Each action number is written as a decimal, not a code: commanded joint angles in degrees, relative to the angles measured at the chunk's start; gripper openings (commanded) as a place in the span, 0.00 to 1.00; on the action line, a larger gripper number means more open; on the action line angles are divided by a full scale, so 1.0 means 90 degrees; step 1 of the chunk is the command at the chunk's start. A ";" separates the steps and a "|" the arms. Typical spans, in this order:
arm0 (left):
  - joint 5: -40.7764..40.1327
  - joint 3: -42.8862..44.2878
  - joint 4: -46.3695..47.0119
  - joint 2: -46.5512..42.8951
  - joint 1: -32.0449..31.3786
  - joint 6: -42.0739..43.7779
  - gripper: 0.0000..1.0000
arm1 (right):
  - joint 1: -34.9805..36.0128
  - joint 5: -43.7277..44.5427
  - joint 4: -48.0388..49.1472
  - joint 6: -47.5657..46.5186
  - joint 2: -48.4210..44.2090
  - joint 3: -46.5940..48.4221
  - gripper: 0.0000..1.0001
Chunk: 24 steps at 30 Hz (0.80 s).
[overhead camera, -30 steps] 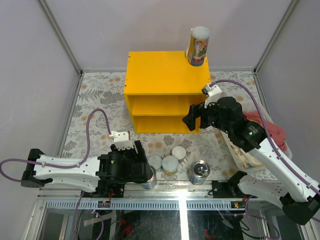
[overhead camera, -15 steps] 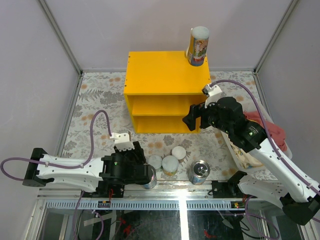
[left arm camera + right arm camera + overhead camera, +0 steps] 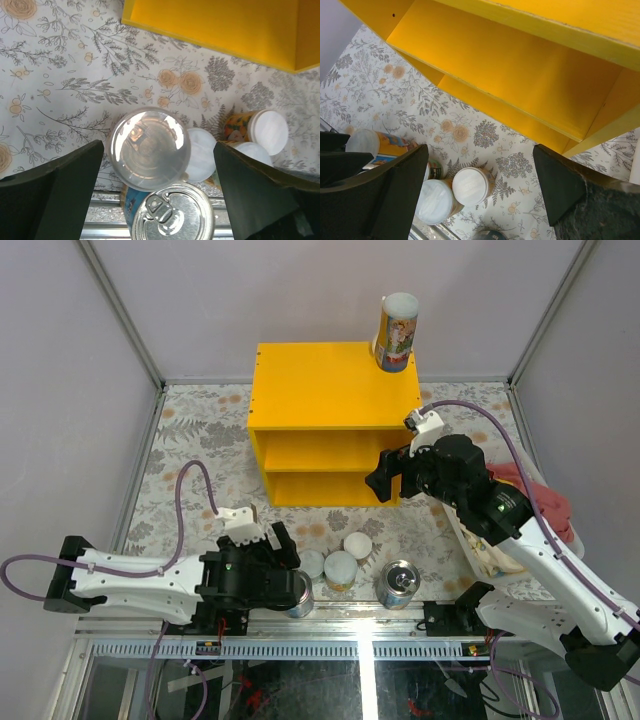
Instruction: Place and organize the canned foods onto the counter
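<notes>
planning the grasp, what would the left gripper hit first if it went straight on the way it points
Probably the clear-lidded can centred below the left gripper; the pull-tab tin beside it looks close too.

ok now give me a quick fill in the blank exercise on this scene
1. A tall white-lidded can stands on the ____ of the bright yellow box-shaped shelf unit.
2. The left gripper hangs over a shiny-topped round can with its jaws ____.
3. The right gripper, in front of the shelf unit, holds ____.
4. The wide blue-labelled tin beside that round can has a silver ____ lid.
Missing words: top; open; nothing; pull-tab.
</notes>
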 commanded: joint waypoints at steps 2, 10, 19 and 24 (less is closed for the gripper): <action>0.0005 -0.0415 0.0536 0.0092 -0.0089 0.0029 0.92 | 0.0029 -0.0076 0.0326 0.0036 -0.0061 0.0015 0.92; -0.0516 -0.0286 0.0404 0.0992 -0.0108 -0.0258 0.94 | 0.0029 -0.0113 0.0329 0.0026 -0.0060 0.0002 0.93; -0.0945 -0.0517 0.0161 0.1283 -0.0141 -0.1106 0.90 | 0.0027 -0.0135 0.0340 0.0016 -0.0063 -0.0004 0.92; -0.1149 -0.0754 0.0413 0.1160 -0.0150 -0.1026 0.53 | 0.0029 -0.0206 0.0369 0.0030 0.0004 0.0043 0.92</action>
